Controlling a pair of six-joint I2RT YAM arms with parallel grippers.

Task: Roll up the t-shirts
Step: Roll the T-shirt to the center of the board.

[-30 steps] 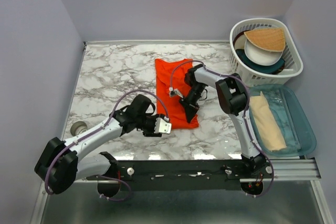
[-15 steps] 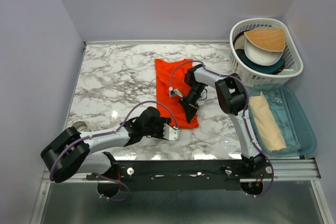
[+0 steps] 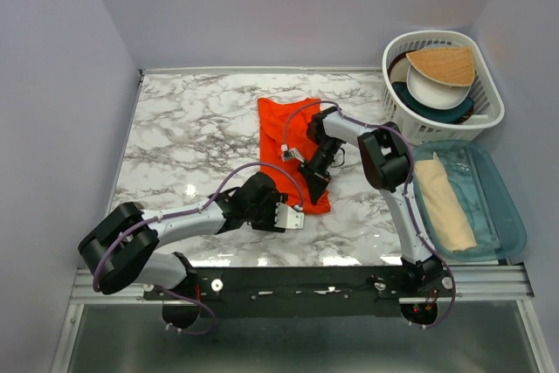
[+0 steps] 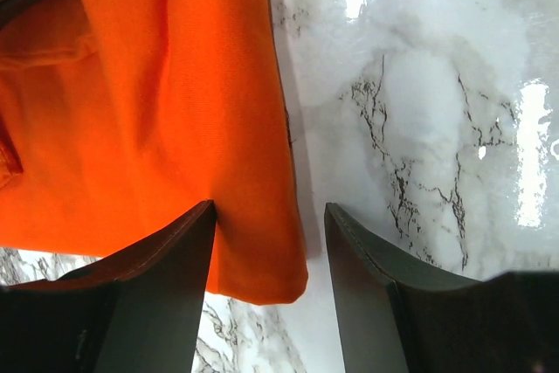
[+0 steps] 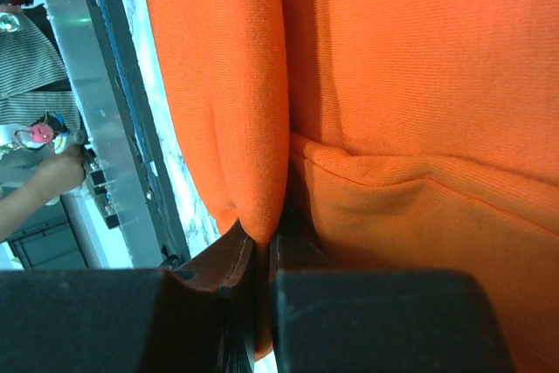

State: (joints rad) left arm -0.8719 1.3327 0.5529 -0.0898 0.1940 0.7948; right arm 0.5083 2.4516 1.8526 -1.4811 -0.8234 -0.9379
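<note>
A bright orange-red t-shirt [image 3: 278,128] lies folded into a long strip on the marble table. My right gripper [image 3: 315,183] is over its near right part, shut on a pinched-up fold of the fabric. In the right wrist view that fold of the t-shirt [image 5: 419,85] runs down into the right gripper [image 5: 265,246]. My left gripper [image 3: 298,216] sits low at the shirt's near left corner, open. In the left wrist view the t-shirt [image 4: 157,111] has its corner lying between the spread fingers [image 4: 367,286] of the left gripper [image 4: 269,211], ungripped.
A white basket [image 3: 494,98] at the back right holds bowls and a tan fan-shaped piece [image 3: 442,63]. In front of it, a teal tray [image 3: 515,220] holds a beige cloth [image 3: 444,203]. A small grey round object [image 3: 131,212] lies near the left wall.
My left arm has swung right along the table to the shirt's near corner, and its jaws have spread a little wider. The right arm and the shirt have not moved.
</note>
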